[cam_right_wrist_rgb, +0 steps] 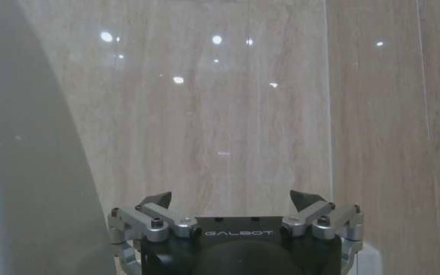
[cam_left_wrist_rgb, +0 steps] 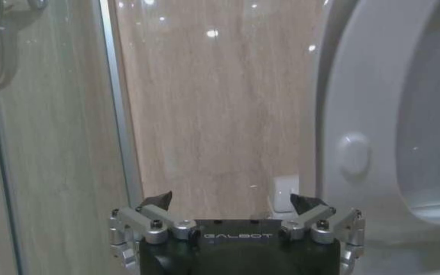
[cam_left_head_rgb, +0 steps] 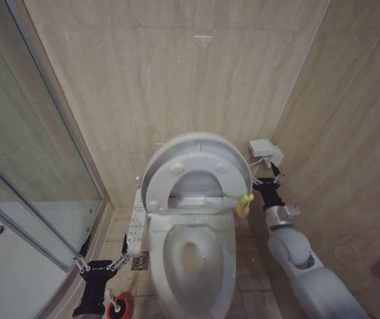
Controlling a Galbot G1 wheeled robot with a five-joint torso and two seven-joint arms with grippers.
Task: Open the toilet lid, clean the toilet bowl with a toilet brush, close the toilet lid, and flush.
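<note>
Head view: toilet stands against a beige tiled wall, in the corner beside a glass shower enclosure (cam_left_head_rgb: 37,166).
Toilet lid (cam_left_head_rgb: 200,143): raised, leaning back toward the wall at 12 o'clock from the bowl; a yellow-green tag (cam_left_head_rgb: 244,203) hangs at its 3 o'clock edge.
Seat ring (cam_left_head_rgb: 196,176): raised with the lid, its central hole facing forward.
Toilet bowl (cam_left_head_rgb: 193,259): uncovered, white, oval, in the lower centre of the head view; a white button panel (cam_left_head_rgb: 136,229) runs along its 9 o'clock side.
Toilet brush (cam_left_head_rgb: 115,305): seated in the red holder (cam_left_head_rgb: 120,309) on the floor at about 8 o'clock from the bowl; only its top can be made out.
Left gripper (cam_left_head_rgb: 99,260): low, at 9 o'clock from the bowl, between the shower enclosure and the button panel, just above the red holder; fingers (cam_left_wrist_rgb: 158,201) spread wide and holding nothing. In the left wrist view the gripper (cam_left_wrist_rgb: 231,201) points at the wall with the raised lid (cam_left_wrist_rgb: 373,114) beside it.
Right gripper (cam_left_head_rgb: 266,179): at 3 o'clock from the raised lid, near the yellow-green tag and just below a white wall box (cam_left_head_rgb: 265,151); its left finger is at the lid's right edge. In the right wrist view the gripper (cam_right_wrist_rgb: 231,200) faces the tiled wall; fingers (cam_right_wrist_rgb: 306,199) spread wide and holding nothing.
Floor (cam_left_head_rgb: 253,266): beige tile around the toilet base.
</note>
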